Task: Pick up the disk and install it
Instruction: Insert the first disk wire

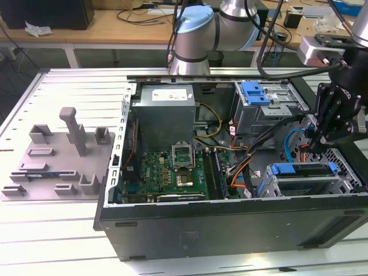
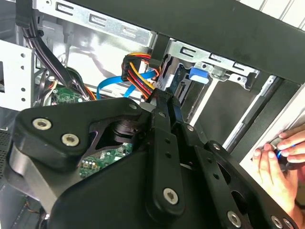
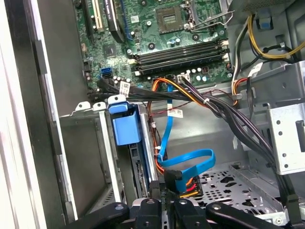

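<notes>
No print can be read out anywhere; only spots where it sits. Exterior view, upper middle of the frame: white label (image 1: pixel 172 93) with dark lines on top of the grey power supply (image 1: pixel 167 118), too small to read. Right edge of the exterior view: a short line of white lettering on the black body of the gripper (image 1: pixel 313 142), not legible. First wrist view: small white tag (image 3: pixel 125 88) on the black cable bundle (image 3: pixel 157 94) just below the motherboard (image 3: pixel 143 43), a second white tag (image 3: pixel 175 113) on the wires near the blue flat cable (image 3: pixel 167 129), both with tiny dark print, unreadable.
</notes>
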Controlling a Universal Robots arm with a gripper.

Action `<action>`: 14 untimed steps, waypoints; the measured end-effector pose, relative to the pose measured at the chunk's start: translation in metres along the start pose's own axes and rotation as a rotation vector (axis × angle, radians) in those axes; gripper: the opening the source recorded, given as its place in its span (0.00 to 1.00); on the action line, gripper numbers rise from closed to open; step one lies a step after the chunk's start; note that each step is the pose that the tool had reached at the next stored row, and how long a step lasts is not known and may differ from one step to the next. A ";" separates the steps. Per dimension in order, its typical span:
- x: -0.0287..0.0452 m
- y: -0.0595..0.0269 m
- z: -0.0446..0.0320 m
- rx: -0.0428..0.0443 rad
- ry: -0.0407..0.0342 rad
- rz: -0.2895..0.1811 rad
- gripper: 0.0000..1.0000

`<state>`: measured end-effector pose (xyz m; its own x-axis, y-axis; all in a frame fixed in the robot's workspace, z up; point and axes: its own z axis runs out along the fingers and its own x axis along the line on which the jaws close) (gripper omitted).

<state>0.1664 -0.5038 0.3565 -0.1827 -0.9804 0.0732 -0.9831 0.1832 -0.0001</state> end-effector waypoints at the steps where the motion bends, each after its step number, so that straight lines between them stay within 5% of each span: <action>1: 0.0007 0.0002 0.0001 0.0011 -0.0017 -0.003 0.17; 3: 0.0030 0.0005 0.0002 0.0025 -0.0091 -0.005 0.17; 9: 0.0138 0.0009 0.0010 0.0017 -0.0520 -0.007 0.17; 14: 0.0171 0.0012 0.0012 0.0023 -0.0662 -0.022 0.17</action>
<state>0.1620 -0.5205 0.3565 -0.1613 -0.9869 0.0071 -0.9869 0.1613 -0.0015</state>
